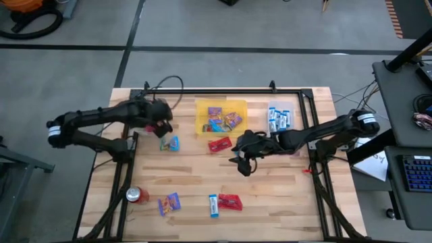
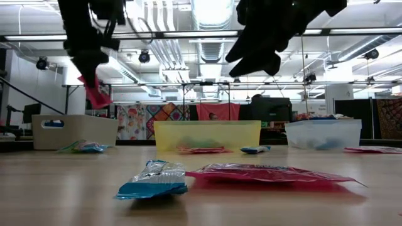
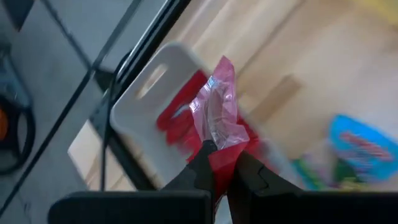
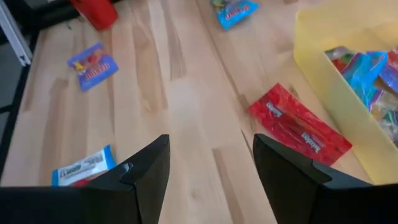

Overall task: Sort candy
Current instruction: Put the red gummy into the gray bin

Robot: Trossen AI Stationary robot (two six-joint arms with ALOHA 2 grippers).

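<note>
A red candy packet (image 3: 214, 115) hangs pinched in the closed jaws of the left gripper (image 3: 219, 163), raised above the white bin (image 3: 146, 118) at the far left of the counter (image 1: 270, 196), where more red packets already lie. To finish this step well, the packet should probably be centred over the bin's opening and lowered before the jaws part, since the limp wrapper could catch the rim or slide outside. The right gripper (image 4: 211, 163) hovers over the middle of the counter with its jaws partly open and empty, near a loose red packet (image 1: 219, 144) that lies just in front of the yellow bin (image 1: 202, 108) of purple packets. Blue-and-white bars sit in the clear bin (image 1: 279, 118) at the far right. Still unsorted: a multicolour packet (image 1: 169, 143) near the left gripper, a purple packet (image 1: 169, 203), a blue-and-white bar (image 1: 213, 205) and another red packet (image 1: 230, 201) along the near edge. A red soda can (image 1: 137, 195) stands at the near left, not candy.
</note>
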